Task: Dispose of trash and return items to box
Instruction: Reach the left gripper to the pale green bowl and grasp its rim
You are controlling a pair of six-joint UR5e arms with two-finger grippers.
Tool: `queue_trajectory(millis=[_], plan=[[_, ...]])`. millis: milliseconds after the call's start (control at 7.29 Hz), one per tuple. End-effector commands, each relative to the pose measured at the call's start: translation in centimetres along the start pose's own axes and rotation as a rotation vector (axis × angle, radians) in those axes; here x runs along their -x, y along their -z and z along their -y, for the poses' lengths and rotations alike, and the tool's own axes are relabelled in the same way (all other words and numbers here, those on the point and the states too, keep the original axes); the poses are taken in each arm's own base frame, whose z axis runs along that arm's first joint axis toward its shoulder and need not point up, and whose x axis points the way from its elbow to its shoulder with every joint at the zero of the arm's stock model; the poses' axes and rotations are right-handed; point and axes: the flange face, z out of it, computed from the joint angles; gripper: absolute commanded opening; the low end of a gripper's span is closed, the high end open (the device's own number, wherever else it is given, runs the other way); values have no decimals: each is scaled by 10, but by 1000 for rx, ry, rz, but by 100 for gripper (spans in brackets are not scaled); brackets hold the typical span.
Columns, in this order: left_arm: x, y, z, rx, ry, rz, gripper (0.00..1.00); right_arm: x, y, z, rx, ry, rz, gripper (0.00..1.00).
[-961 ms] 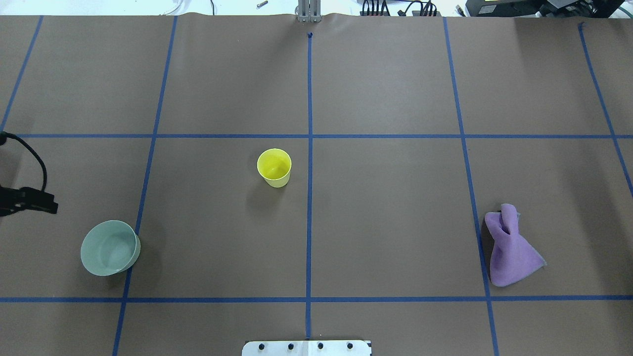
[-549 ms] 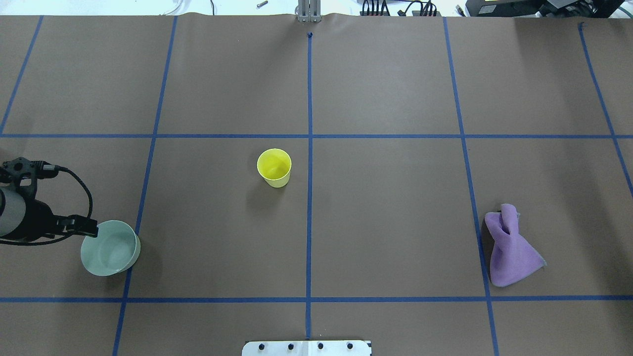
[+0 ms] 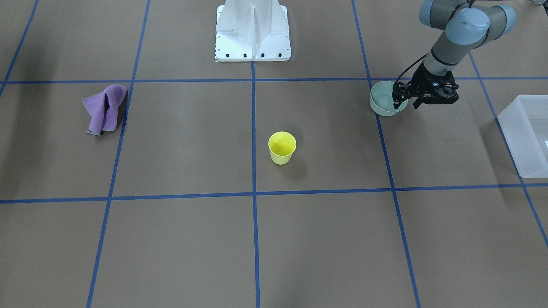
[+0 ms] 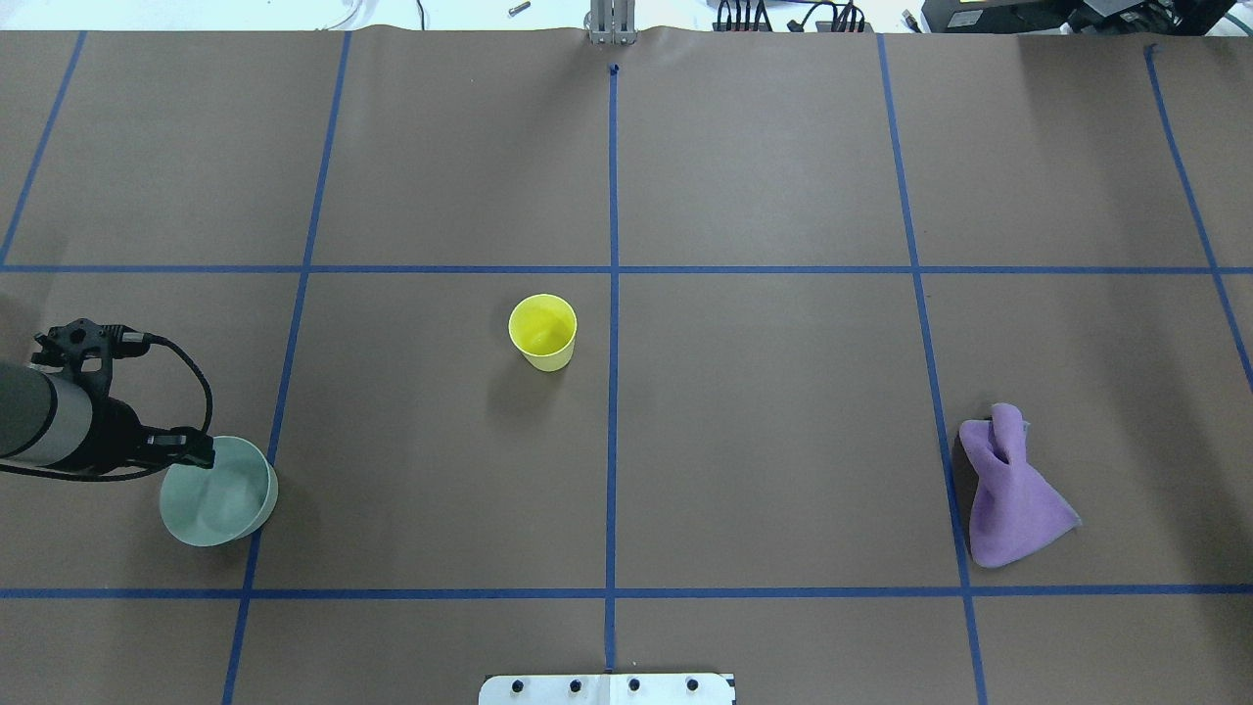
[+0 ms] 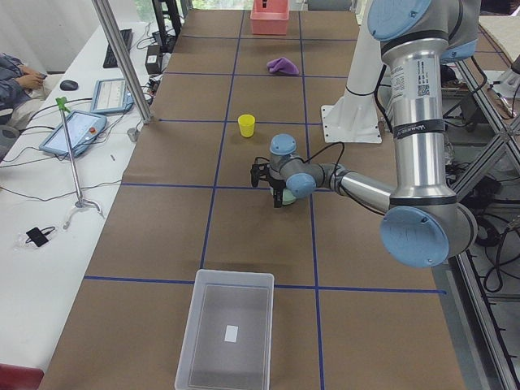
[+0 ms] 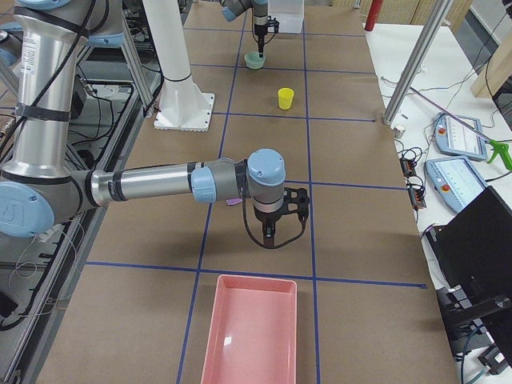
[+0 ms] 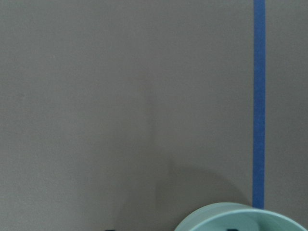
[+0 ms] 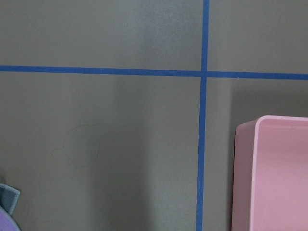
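The pale sage-green bowl stands upright at the table's left; it also shows in the front view and at the bottom of the left wrist view. My left gripper is open over the bowl's rim on the arm's side, one finger inside and one outside, as the front view shows. The translucent white box stands further left, empty. My right gripper shows only in the exterior right view, above the table near the purple cloth; it is open.
A yellow cup stands upright near the table's middle. A crumpled purple cloth lies at the right. A pink bin stands at the table's right end, also in the right wrist view. The robot's base plate is at centre.
My left arm has come in from the left edge and reached the bowl's rim. The bowl, cup and cloth have not moved.
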Motion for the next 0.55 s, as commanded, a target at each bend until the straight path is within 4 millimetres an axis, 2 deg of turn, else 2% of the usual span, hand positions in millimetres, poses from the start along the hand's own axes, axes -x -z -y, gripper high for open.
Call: queue_trajectory(millis=[0, 137, 275, 412], plan=[[-6, 3, -3, 8, 16, -14, 0, 1, 1, 0, 0, 0, 1, 100], [-9, 12, -7, 10, 11, -26, 0, 1, 1, 0, 0, -5, 3, 100], [-18, 33, -13, 75, 6, -90, 0, 2, 1, 1, -1, -3, 3, 100], [-1, 68, 3, 89, 45, -147, 0, 9, -4, 2, 11, 2, 5, 100]])
